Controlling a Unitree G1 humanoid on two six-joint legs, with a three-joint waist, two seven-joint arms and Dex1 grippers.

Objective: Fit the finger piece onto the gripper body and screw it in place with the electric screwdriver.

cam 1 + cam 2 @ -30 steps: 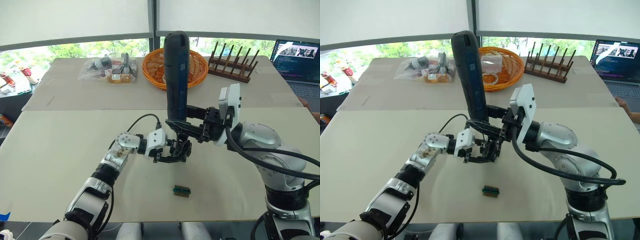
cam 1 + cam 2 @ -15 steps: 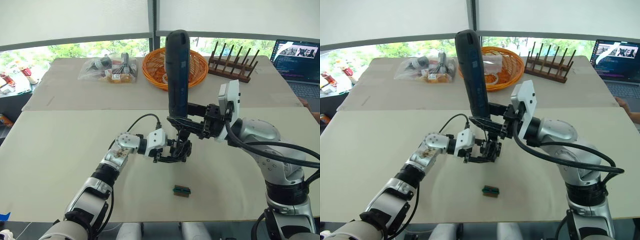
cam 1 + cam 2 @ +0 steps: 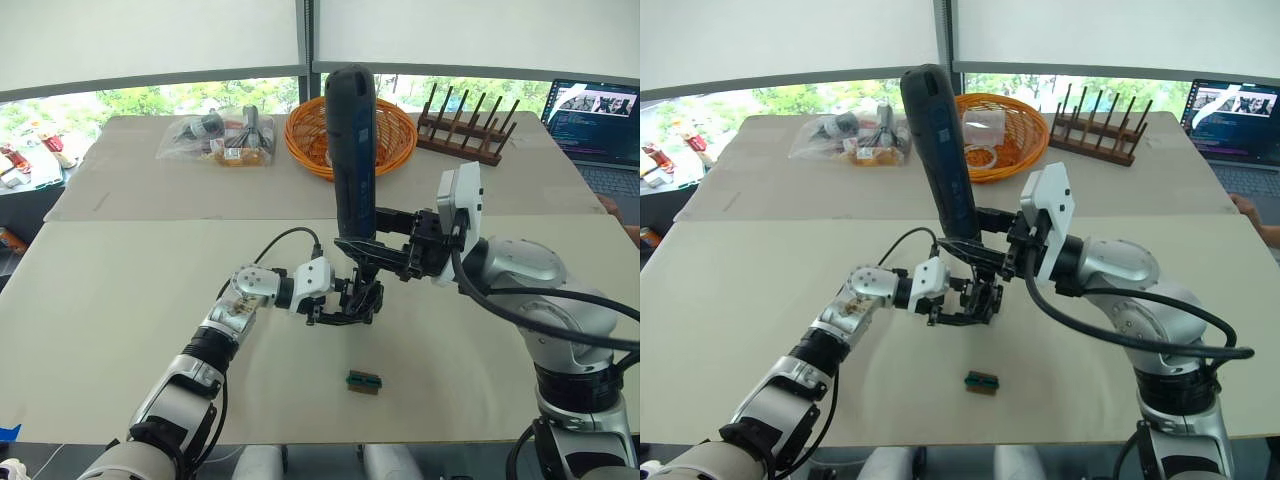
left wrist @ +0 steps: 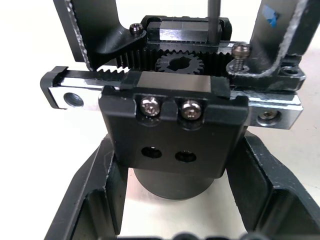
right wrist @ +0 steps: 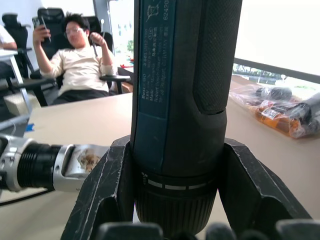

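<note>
My left gripper (image 3: 348, 304) is shut on the gripper body (image 4: 170, 115), a black assembly with a toothed rail and a gear, held just above the table. A black finger piece (image 4: 282, 40) sits on the body's rail, and a screw (image 4: 240, 52) stands raised beside it. My right gripper (image 3: 378, 250) is shut on the electric screwdriver (image 3: 352, 150), a thick dark blue cylinder held almost upright over the body. Its thin metal bit (image 4: 214, 17) comes down just beside the raised screw; the bit's tip is hidden behind the body.
A small green-and-black block (image 3: 364, 381) lies on the table in front of the body. At the back are an orange basket (image 3: 300, 140), a plastic bag of parts (image 3: 215, 140), a wooden rack (image 3: 465, 128) and a laptop (image 3: 598, 118). A seated person (image 5: 75, 65) is in the right wrist view.
The screwdriver's top leaned slightly right half a second ago and has swung back left. The left gripper and the gripper body have stayed put.
</note>
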